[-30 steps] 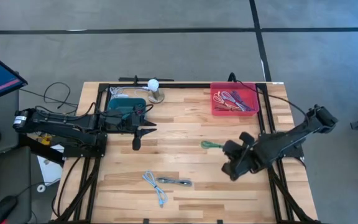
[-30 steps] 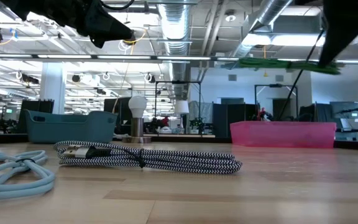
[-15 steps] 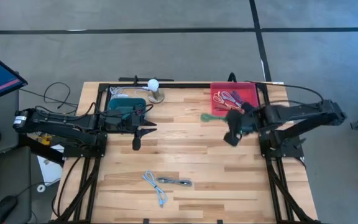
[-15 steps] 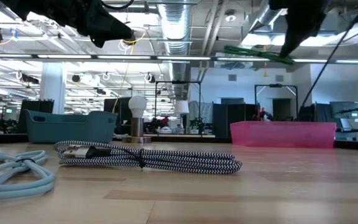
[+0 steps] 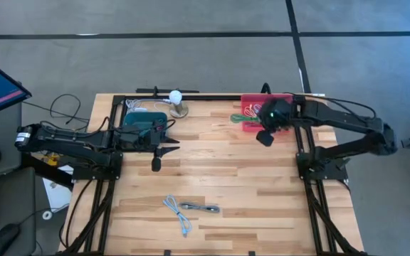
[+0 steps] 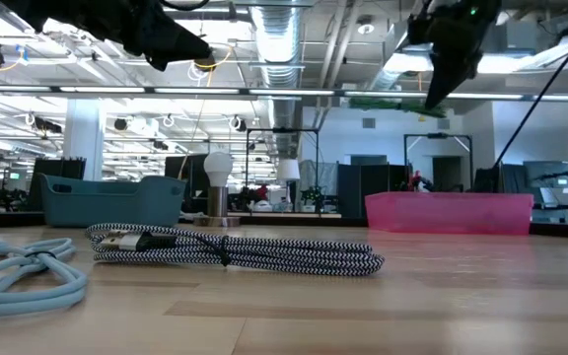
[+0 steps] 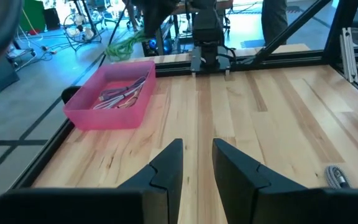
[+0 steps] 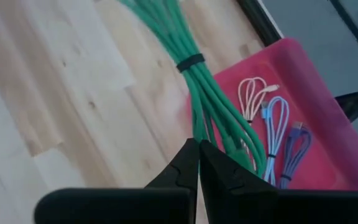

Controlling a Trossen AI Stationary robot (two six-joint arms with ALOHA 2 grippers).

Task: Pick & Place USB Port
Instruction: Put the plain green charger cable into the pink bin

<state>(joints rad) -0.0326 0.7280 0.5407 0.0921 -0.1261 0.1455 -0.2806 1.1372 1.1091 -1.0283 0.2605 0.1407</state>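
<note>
On the table [image 5: 219, 171], your right arm reaches across to the far right corner, over the near edge of the pink bin [image 5: 285, 119]. Right gripper [image 8: 199, 163] is pinched shut on the green cable [image 8: 191, 74], a bundle cinched with a dark tie. It hangs from the fingers above the bin's edge, partly over bare wood, so it looks carried high to clear the wall before a drop. Bin already holds a few coiled cables, which reads as the place target.

Left arm is parked on the left side by the teal bin [image 5: 145, 119], out of the way. Left gripper [image 7: 197, 163] has a narrow gap between its fingers and holds nothing.

Two cables wait at the near edge: the braided cable [image 6: 235, 248] and the light blue cable [image 6: 28, 271], side by side, likely next picks. Small lamp [image 5: 177, 99] at the far edge plays no part.

My read: you need the bundle further over the bin, or part of it will land on the wood.
</note>
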